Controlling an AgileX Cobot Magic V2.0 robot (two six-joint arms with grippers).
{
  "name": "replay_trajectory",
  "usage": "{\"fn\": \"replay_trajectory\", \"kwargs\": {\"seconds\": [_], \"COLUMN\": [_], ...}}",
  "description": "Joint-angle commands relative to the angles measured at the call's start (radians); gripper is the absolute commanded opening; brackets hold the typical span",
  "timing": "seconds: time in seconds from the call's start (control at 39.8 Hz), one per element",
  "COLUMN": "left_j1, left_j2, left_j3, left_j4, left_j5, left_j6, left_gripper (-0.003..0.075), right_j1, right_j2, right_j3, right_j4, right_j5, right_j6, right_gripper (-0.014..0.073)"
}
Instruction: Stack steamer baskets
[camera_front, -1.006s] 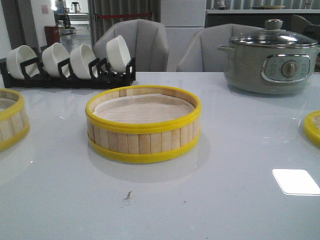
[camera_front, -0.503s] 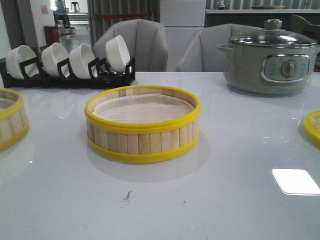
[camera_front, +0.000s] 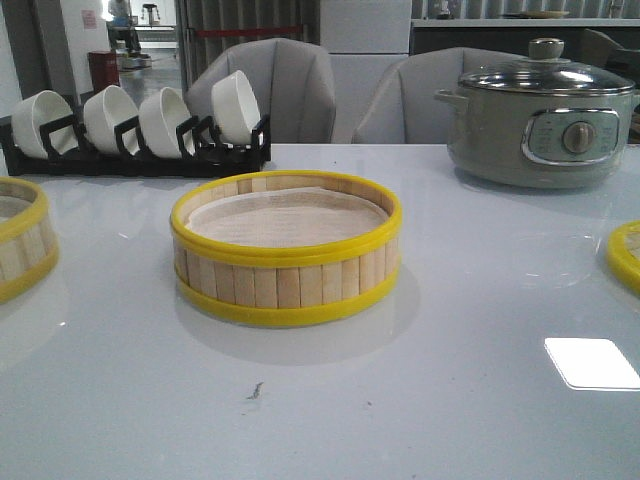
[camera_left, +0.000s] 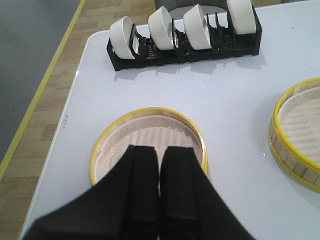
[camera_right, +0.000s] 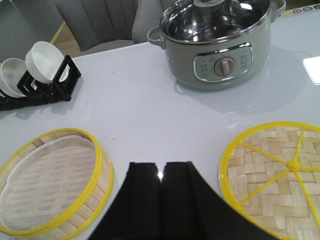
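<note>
- Front view: pale grey glossy tabletop (camera_front: 320, 420) runs out ahead of me, with grey padded chairs behind it. Dead centre sits a round shallow steamer basket of light wood slats with yellow rims (camera_front: 287, 262), pale liner inside — I read it as the base tier, parked where both arms can reach it.
- A second slatted yellow-rimmed basket (camera_front: 20, 250) pokes in at the left edge, and a yellow rim (camera_front: 625, 255) shows at the right edge; both stand well apart from the centre one, so nothing is stacked yet.
- Behind them are a black rack of white ceramic bowls (camera_front: 140, 125) on the left and a grey-green electric pot with a glass lid (camera_front: 540, 115) on the right, out of my working lane.
- Left wrist view: my left gripper (camera_left: 160, 165) hangs above the left basket (camera_left: 150, 135), its black flat fingers pressed together with nothing between them. The liner looks thin and mesh-like, and the rim is smooth plastic-like banding.
- Right wrist view: my right gripper (camera_right: 161, 175) is likewise clenched and empty, poised over bare table between the centre basket (camera_right: 50, 180) and a flat round woven bamboo lid with yellow rim and spokes (camera_right: 275, 175).
- My guess — the lid goes on last, so it waits on the right.
</note>
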Motion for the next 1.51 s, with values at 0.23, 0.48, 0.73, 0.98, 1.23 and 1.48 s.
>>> {"fn": "replay_trajectory", "kwargs": {"seconds": [0.23, 0.48, 0.73, 0.98, 1.23, 1.48], "left_j1": [-0.01, -0.01, -0.01, -0.01, -0.01, -0.01], "left_j2": [-0.003, 0.028, 0.194, 0.459, 0.71, 0.897], "left_j3": [-0.032, -0.032, -0.032, -0.044, -0.099, -0.234], "left_j4": [-0.025, -0.064, -0.105, -0.105, -0.105, -0.105], "left_j5": [-0.067, -0.171, -0.16, -0.192, -0.242, -0.24], "left_j6": [-0.001, -0.001, -0.001, -0.001, -0.001, -0.001], "left_gripper": [0.0083, 0.0363, 0.0538, 0.0538, 0.0538, 0.0538], "right_j1": [-0.004, -0.004, -0.004, -0.004, -0.004, -0.004], "right_j2": [0.003, 0.003, 0.013, 0.014, 0.014, 0.014], "right_j3": [-0.037, -0.037, -0.037, -0.037, -0.037, -0.037], "right_j4": [-0.2, -0.204, -0.204, -0.204, -0.204, -0.204], "right_j5": [-0.078, -0.094, -0.094, -0.098, -0.099, -0.098], "right_j6": [-0.004, -0.004, -0.004, -0.003, -0.003, -0.003], "right_gripper": [0.0388, 0.0468, 0.0467, 0.0467, 0.0467, 0.0467]}}
